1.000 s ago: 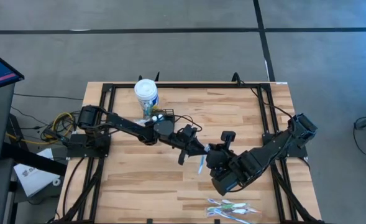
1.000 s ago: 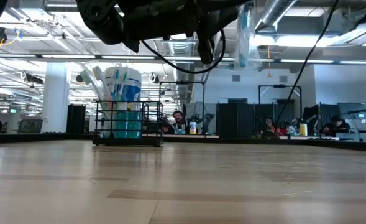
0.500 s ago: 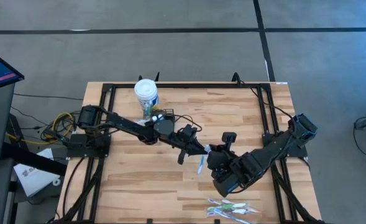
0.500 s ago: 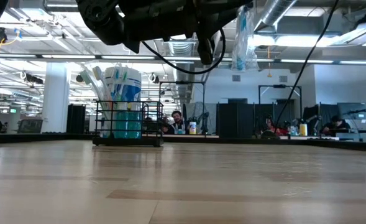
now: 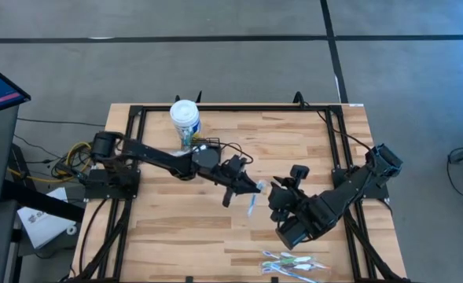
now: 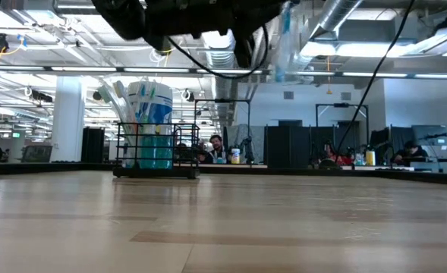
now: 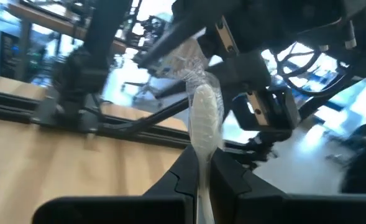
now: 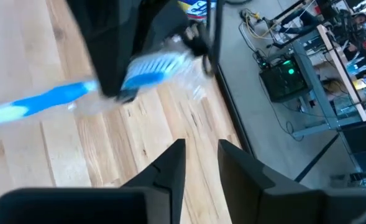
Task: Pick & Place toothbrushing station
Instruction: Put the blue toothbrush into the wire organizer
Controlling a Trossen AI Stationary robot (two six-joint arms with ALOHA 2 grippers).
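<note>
While clamped by left gripper [image 7: 198, 177], slim plastic-wrapped toothbrush [image 7: 204, 121].

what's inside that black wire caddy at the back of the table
Some toothbrush handles stand inside, and the white blue-labelled tub is behind the black caddy. Its floor is hidden behind the wires.

the table [image 5: 176, 228] is light brown wood with darker stripes between the boards, and a black frame [image 5: 239, 108] runs around it. the tub [image 5: 185, 118] is white with a blue label. the caddy [image 6: 156, 155] is black wire. both arms are dark. the toothbrush [image 8: 64, 93] is bright blue with white bristles, in a clear wrapper. the floor [image 5: 215, 20] is grey with black lines.
</note>
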